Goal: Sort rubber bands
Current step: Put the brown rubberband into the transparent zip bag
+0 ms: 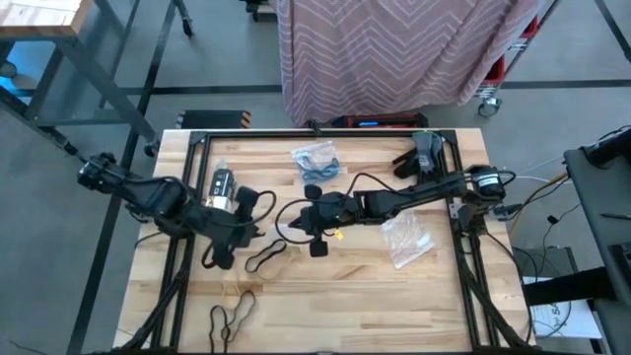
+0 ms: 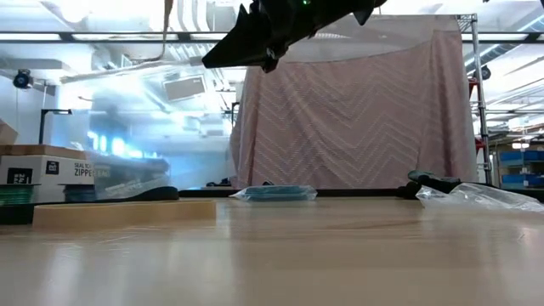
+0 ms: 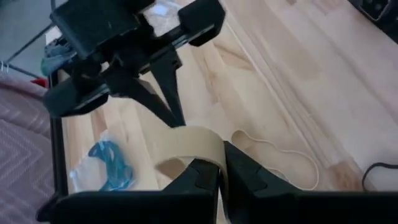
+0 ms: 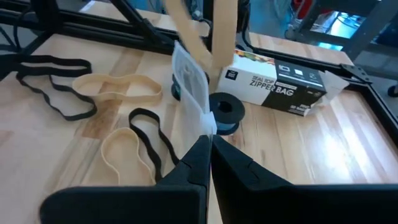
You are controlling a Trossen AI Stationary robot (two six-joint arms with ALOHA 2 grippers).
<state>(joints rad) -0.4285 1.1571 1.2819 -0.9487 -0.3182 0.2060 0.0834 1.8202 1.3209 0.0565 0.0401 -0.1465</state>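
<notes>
Claws both clenched: left claw point(image 3: 222, 171) on tan rubber band point(image 3: 186, 144), right claw point(image 4: 209, 155) on clear bag point(image 4: 191, 90)

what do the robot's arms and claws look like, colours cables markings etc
Both arms are matte black, built of slim jointed segments. The left arm carries a white and silver block near its wrist. The right arm has loose black cables looping near its base. Each claw, left and right, ends in two flat, tapering black fingers. No markings are legible.
</notes>
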